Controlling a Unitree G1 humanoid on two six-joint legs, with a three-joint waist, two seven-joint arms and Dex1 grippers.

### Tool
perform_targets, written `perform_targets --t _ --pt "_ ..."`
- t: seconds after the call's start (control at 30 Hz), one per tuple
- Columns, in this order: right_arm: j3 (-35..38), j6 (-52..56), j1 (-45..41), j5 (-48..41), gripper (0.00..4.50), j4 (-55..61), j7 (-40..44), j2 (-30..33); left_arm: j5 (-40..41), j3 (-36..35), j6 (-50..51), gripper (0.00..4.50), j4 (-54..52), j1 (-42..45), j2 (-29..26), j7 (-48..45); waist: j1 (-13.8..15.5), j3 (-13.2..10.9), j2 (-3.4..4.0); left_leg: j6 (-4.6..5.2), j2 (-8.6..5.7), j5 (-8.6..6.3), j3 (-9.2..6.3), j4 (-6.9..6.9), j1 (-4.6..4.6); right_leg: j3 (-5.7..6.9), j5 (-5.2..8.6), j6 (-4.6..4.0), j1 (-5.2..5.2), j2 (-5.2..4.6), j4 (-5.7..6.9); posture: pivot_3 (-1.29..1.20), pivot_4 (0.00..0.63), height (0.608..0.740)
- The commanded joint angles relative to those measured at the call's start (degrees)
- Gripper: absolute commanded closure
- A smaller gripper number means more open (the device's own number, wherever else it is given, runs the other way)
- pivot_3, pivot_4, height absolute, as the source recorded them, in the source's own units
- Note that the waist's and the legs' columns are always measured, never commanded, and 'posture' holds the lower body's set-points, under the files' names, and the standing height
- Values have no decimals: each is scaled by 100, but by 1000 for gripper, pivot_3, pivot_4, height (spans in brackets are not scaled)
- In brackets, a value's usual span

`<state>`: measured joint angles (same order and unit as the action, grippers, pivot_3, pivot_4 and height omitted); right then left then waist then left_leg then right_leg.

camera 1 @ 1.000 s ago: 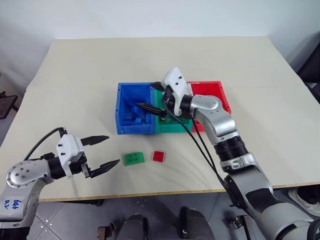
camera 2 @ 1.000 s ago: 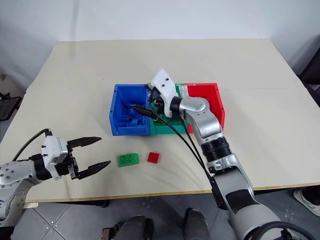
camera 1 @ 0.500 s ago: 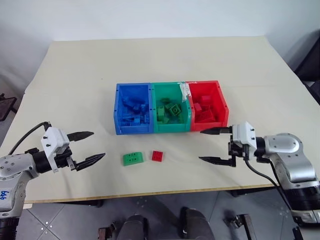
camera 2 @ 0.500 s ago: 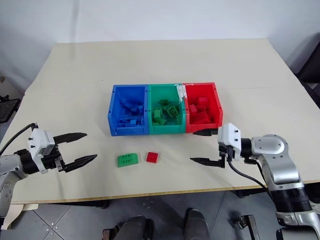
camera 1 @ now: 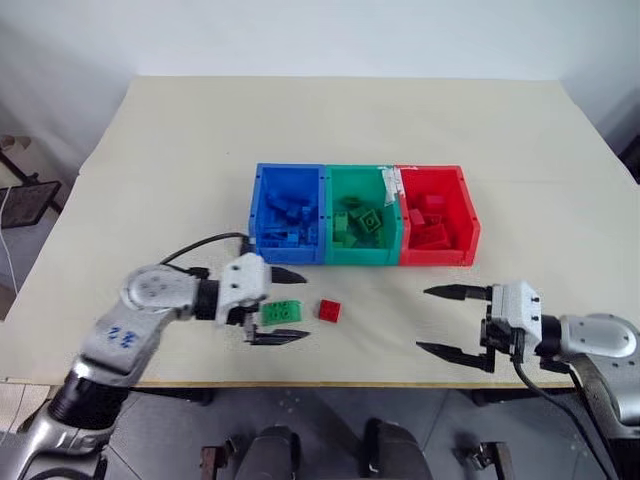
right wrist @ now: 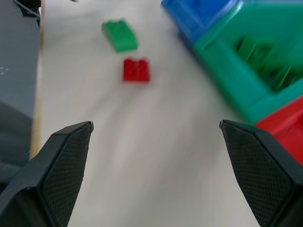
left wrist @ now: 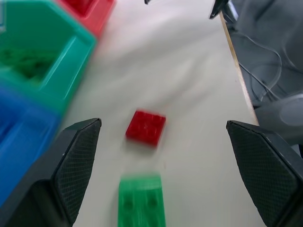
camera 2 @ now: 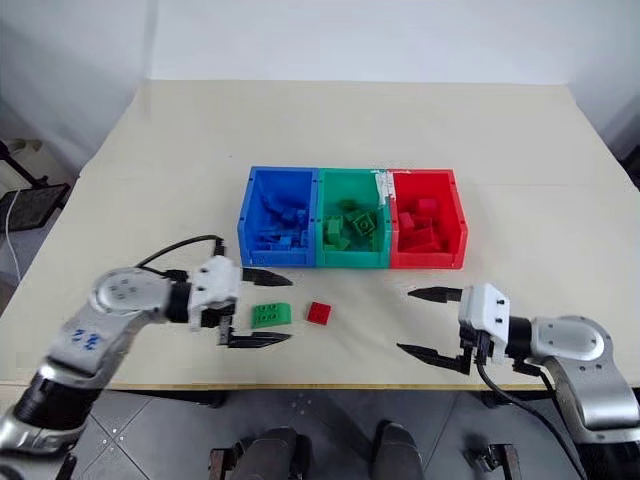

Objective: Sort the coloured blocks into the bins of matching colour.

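Left eye view shows the left gripper (camera 1: 279, 306), fingers spread wide and empty, straddling the green block (camera 1: 282, 312) just in front of the blue bin (camera 1: 257, 213); it should move on to the red block, then close on that.

Even, bright diffuse lighting, soft faint shadows under the bins (camera 1: 363, 228) on the table (camera 1: 200, 150), no glare, head views sharp, wrist views smeared with motion blur
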<state>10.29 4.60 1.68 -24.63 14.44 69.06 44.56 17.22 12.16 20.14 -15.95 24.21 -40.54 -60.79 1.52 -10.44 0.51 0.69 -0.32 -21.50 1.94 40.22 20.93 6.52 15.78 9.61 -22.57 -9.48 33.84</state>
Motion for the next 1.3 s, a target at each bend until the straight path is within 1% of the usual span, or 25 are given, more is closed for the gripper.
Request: perform_targets --t 0.03,0.1,0.2,0.27,0.37,0.53,0.57,0.6,0.63,0.67,0.77,0.8,0.87,0.9,0.97,1.0,1.07,1.17,1.3 --pt "519 94 569 -84 29 511 -291 86 -1059 904 -262 0 809 885 321 17 49 0 0 0 -1 0 0 -1 -2 1 0 0 1 0 2 0 150 740" --pt "673 168 936 -85 29 744 -426 78 -1291 1166 -215 0 1255 1262 503 -63 70 1 0 4 -2 3 5 2 1 1 0 0 1 1 -4 0 150 740" --pt "778 259 1222 -109 29 998 -604 53 -1466 1316 -117 0 1631 1511 719 -88 26 1 0 7 -2 2 10 2 1 -3 0 0 0 1 -5 0 150 740" --pt "842 299 1336 -100 29 1104 -725 36 -1614 1452 -257 0 1849 1582 861 -132 3 1 -1 7 0 2 9 -1 0 -2 0 0 0 1 -4 0 150 740" --pt "920 361 1441 -88 0 1256 -892 32 -1633 1556 -215 588 1929 1567 940 -362 6 1 0 7 0 2 7 0 0 -2 0 0 0 1 -4 0 150 740" --pt "1112 411 1742 -116 0 1476 -1070 -28 -1673 1556 -122 2176 1812 1482 809 -585 37 1 -1 7 0 2 7 7 1 -3 0 0 2 1 -4 0 150 740" --pt "1145 398 1827 -112 0 1518 -1102 -54 -1673 1532 -160 2449 1806 1473 808 -592 38 1 -1 7 0 2 7 6 0 -3 0 0 2 1 -3 0 150 740" --pt "1148 386 1874 -105 0 1542 -1132 -70 -1674 1513 -197 2821 1820 1468 815 -596 40 1 -1 7 0 2 6 6 0 -3 0 0 2 1 -3 0 150 740" --pt "1149 358 1914 -91 0 1580 -1205 -126 -1713 1445 -363 3064 1912 1494 884 -459 40 1 -1 7 0 1 6 7 1 -4 0 0 2 1 -4 0 150 740" --pt "1145 337 1942 -77 0 1608 -1262 -169 -1744 1396 -491 3059 1985 1510 932 -355 40 1 -1 8 0 1 7 7 1 -5 0 0 3 1 -4 0 150 740" --pt "1184 195 1956 -7 0 1691 -1771 -614 -1286 942 -615 3059 2027 1543 1499 26 81 1 -1 8 0 2 7 13 1 -6 0 0 3 1 -2 0 150 740" --pt "1216 131 1948 29 0 1721 -2015 -830 -1086 709 -667 3059 2041 1603 1833 265 104 1 -1 8 0 2 6 16 4 -6 0 0 2 1 -3 0 150 740" --pt "1267 64 1937 59 0 1760 -2301 -1094 -908 420 -692 3059 2075 1696 2256 577 158 1 -1 11 0 0 1 32 16 -4 0 1 2 1 -3 0 150 740" --pt "1342 66 1965 100 0 1788 -2532 -1261 -754 171 -655 3059 2217 1943 2685 959 174 1 -1 15 0 -3 0 43 21 -5 -1 2 2 0 -3 0 150 740" --pt "1440 140 2037 110 0 1854 -2858 -1469 -592 -151 -604 3059 2548 2389 3278 1471 215 -1 -3 16 -1 -3 -3 59 29 -4 -1 3 3 0 -3 0 150 740" --pt "1505 197 2047 51 0 1910 -3041 -1587 -728 -136 -759 3059 2963 2710 3485 1628 254 -1 -4 16 -2 -3 -3 66 34 -3 -1 3 3 0 -3 0 150 740" --pt "1589 295 2009 -80 0 1990 -3305 -1746 -1003 -50 -1149 3059 3749 3182 3725 1748 254 2 -5 18 -4 -4 3 71 31 -4 -1 3 8 0 -7 0 150 740" --pt "1640 343 1958 10 0 2111 -3576 -1802 -1311 -79 -2021 3059 5473 4072 4192 2192 256 4 -2 23 -6 -7 13 66 22 -10 -1 2 11 0 -12 0 150 740" --pt "1628 523 1921 102 0 2342 -3940 -1835 -1643 -131 -2776 3059 7169 4906 4459 2607 249 3 -3 32 -7 -12 17 59 26 -10 -1 3 5 0 -16 0 150 740"
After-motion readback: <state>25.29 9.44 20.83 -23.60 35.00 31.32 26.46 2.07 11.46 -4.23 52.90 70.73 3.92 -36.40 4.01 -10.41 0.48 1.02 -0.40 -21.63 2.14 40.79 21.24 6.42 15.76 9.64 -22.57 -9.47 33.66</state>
